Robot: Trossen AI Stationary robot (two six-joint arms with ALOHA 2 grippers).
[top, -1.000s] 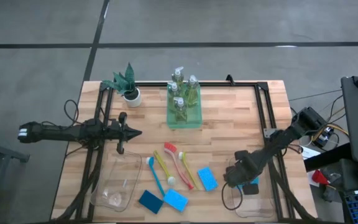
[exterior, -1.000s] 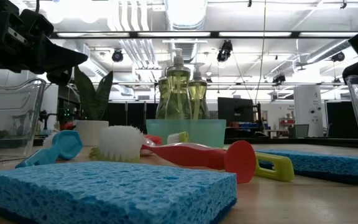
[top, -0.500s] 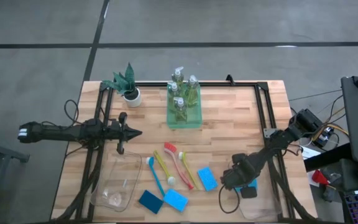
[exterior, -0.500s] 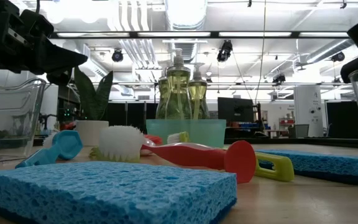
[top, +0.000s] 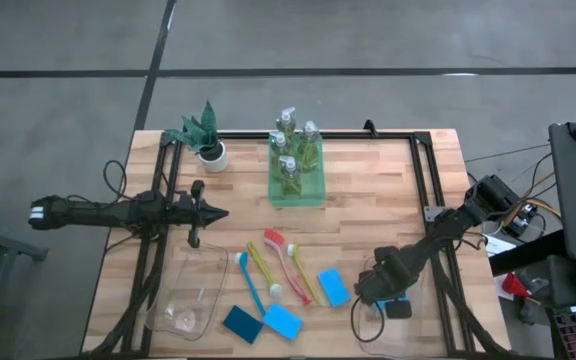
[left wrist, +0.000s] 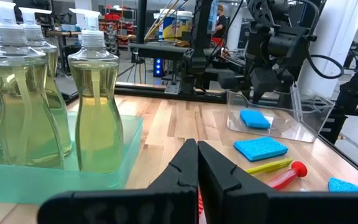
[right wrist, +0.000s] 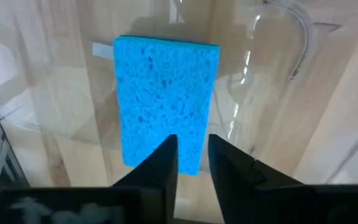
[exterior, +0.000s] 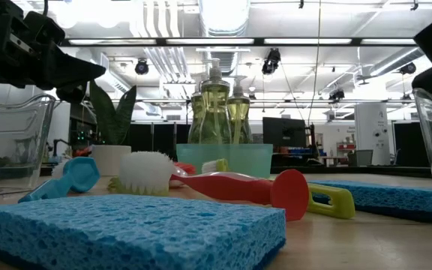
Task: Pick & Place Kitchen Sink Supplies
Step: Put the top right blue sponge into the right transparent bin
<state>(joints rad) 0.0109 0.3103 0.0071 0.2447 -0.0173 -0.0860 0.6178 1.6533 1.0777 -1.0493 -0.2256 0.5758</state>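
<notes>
A lab: wooden bench [top: 368,190], ceiling ducts [exterior: 163,34], equipment racks [left wrist: 166,56].

Bright blue sponge [right wrist: 164,102], clear bin [right wrist: 272,74], pale-green tray [top: 296,192], yellow-green soap bottles [left wrist: 98,106].

Worktop [top: 368,190]: light wood planks, smooth, low sheen, framed by black metal rails [top: 423,170]. Sponges [right wrist: 163,99]: blue, porous, rough and matt, open-cell surface. Bins [top: 190,292]: clear plastic, glossy, with bright reflections along the walls. Soap bottles [left wrist: 95,102]: clear glossy plastic with white plastic pump heads. Tray [left wrist: 55,177]: translucent green plastic, smooth. Brushes [exterior: 231,187]: glossy moulded plastic handles, white bristles rough-looking. Plant pot [top: 213,155]: white, smooth. Gripper fingers [right wrist: 166,162]: dark, matt.
</notes>
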